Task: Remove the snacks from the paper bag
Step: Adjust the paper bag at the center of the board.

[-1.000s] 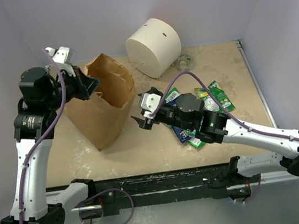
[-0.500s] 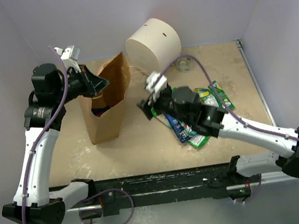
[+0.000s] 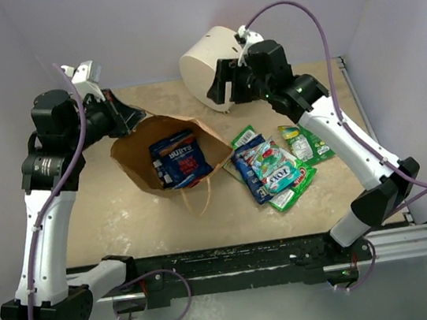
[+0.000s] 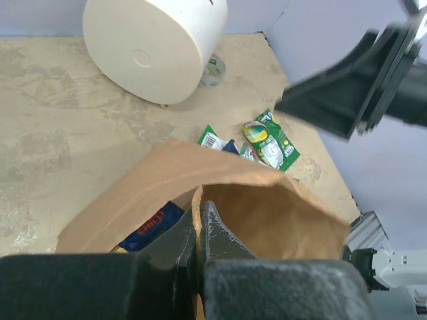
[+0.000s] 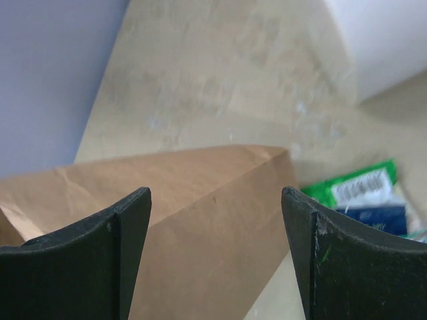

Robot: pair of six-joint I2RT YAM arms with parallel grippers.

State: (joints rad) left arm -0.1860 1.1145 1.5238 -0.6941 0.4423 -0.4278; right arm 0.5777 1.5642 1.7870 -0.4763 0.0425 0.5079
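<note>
The brown paper bag (image 3: 139, 170) sits at the left middle of the table with its mouth open upward. A dark blue snack packet (image 3: 178, 158) lies inside; it also shows in the left wrist view (image 4: 152, 225). My left gripper (image 3: 123, 118) is shut on the bag's far rim (image 4: 197, 200). Several green and blue snack packets (image 3: 272, 169) lie in a pile right of the bag, with a green one (image 3: 304, 144) beside them. My right gripper (image 3: 217, 89) is open and empty, raised above the table near the white cylinder; its view looks down on the bag (image 5: 193, 220).
A big white cylinder (image 3: 216, 64) stands at the back centre, with a small clear tape roll (image 4: 212, 67) beside it. Purple walls close in the back and both sides. The bag's thin handle (image 3: 201, 201) hangs from its front rim.
My right gripper has moved from beside the bag to the back near the cylinder. The bag has swung open toward the camera, showing the blue packet inside. My left gripper still holds the rim.
</note>
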